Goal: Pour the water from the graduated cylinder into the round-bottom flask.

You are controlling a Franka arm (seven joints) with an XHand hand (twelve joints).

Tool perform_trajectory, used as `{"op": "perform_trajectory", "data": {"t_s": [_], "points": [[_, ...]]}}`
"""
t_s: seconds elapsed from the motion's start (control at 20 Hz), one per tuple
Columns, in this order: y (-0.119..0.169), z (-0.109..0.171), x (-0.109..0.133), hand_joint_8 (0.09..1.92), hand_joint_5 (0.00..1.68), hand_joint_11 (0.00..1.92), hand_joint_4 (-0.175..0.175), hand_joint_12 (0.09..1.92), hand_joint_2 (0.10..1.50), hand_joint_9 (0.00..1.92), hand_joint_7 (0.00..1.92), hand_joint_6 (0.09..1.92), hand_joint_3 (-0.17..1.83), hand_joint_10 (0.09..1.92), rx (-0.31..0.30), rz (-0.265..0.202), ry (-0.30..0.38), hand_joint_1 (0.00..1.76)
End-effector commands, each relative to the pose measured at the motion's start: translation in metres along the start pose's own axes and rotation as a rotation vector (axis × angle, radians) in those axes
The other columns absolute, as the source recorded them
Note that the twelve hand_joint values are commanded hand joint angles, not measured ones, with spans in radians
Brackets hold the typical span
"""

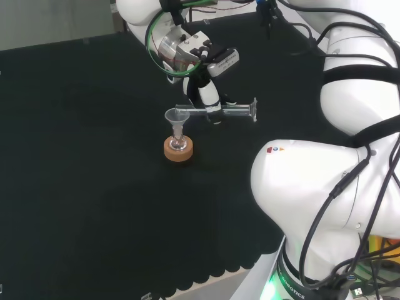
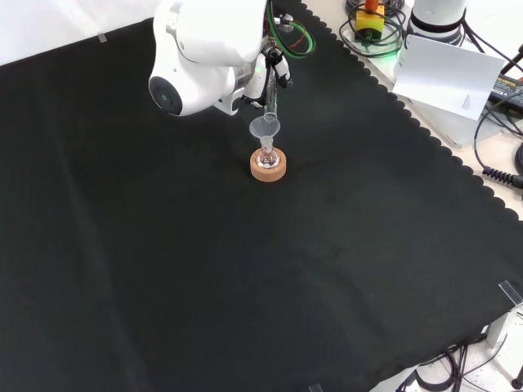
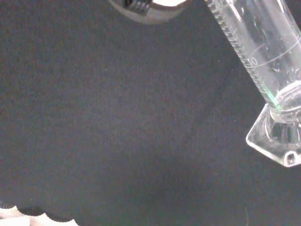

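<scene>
From the head view I have the robot hand (image 1: 209, 100) wrapped around the graduated cylinder (image 1: 228, 112), fingers curled on the tube and holding it lying almost level above the bench (image 1: 81, 156). The cylinder's flat foot points to the right in that view and its mouth sits at the rim of a clear funnel (image 1: 176, 117). The funnel stands in the neck of the round-bottom flask (image 1: 179, 143), which rests on a cork ring (image 1: 178, 150) on the black cloth. I cannot tell whether water is running, nor how much is in the flask; the glass is too clear for that. In the front view a large white arm link (image 2: 204, 49) stands before most of the hand, so I see just the cylinder's end (image 2: 270, 102) coming down to the funnel (image 2: 265, 127) above the flask (image 2: 268, 158) and cork ring (image 2: 268, 169). The wrist view gives me the cylinder's graduated wall (image 3: 263, 47) and its base close up, cut off at the picture's edge, with droplets inside the tube.
</scene>
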State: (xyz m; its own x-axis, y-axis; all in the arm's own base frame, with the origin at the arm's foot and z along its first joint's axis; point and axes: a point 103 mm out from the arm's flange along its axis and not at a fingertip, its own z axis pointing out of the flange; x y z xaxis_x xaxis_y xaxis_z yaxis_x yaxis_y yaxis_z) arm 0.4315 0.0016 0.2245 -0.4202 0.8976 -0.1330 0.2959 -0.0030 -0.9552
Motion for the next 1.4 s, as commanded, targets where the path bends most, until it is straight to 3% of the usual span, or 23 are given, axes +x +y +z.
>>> {"op": "perform_trajectory", "data": {"t_s": [0.05,0.55,0.7,0.9,1.05,1.4], "points": [[0.0,0.0,0.0,0.15,1.04,1.39,-0.175,0.68,1.09,1.55,1.41,0.91,0.01,0.09,-0.008,-0.003,0.003,1.17],[-0.001,0.011,-0.011,0.15,1.04,1.39,-0.175,0.68,1.09,1.55,1.41,0.92,0.01,0.09,-0.105,-0.057,0.02,1.17],[-0.002,0.014,-0.016,0.15,1.04,1.39,-0.175,0.68,1.09,1.55,1.41,0.92,0.01,0.09,-0.161,-0.078,0.035,1.17],[-0.005,0.014,-0.015,0.15,1.04,1.39,-0.175,0.67,1.09,1.55,1.41,0.92,0.01,0.09,-0.259,-0.105,0.057,1.17],[-0.005,0.012,-0.008,0.14,1.05,1.39,-0.175,0.67,1.09,1.55,1.41,0.92,0.01,0.09,-0.316,-0.086,0.06,1.17],[-0.008,0.009,0.001,0.14,1.05,1.39,-0.175,0.67,1.09,1.55,1.41,0.91,0.01,0.09,-0.532,-0.118,0.114,1.17]]}}
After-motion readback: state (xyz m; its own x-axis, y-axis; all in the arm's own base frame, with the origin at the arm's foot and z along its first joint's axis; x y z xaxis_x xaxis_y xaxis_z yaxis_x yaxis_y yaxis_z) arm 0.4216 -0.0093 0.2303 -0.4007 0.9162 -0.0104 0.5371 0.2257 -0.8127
